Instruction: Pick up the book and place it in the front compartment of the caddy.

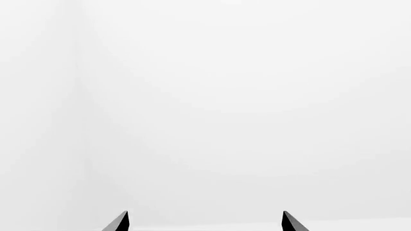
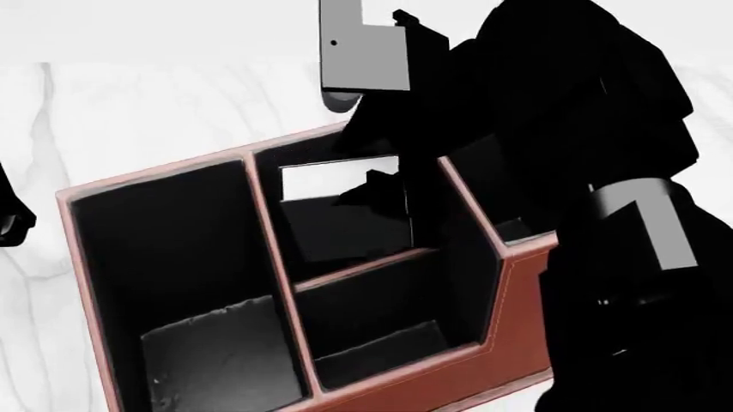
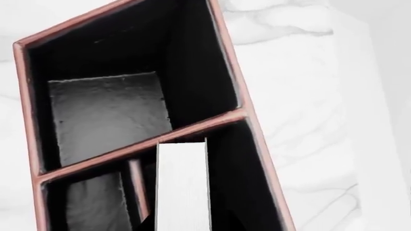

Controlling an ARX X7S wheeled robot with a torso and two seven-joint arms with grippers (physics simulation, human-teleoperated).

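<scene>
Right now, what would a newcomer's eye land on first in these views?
The big reddish-brown caddy fills the head view, its black-lined cells open. Over its middle rear cell the right gripper holds the book, white page edge up, partly lowered inside. The left gripper faces blank white.

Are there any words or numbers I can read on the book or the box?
None: no words, numbers, labels or signs show in any view.
The book, held by the right hand inside the caddy, shows only a blank white page edge and plain black cover.
The caddy's reddish-brown walls and black lining carry no print.
The left hand faces a blank white surface.
</scene>
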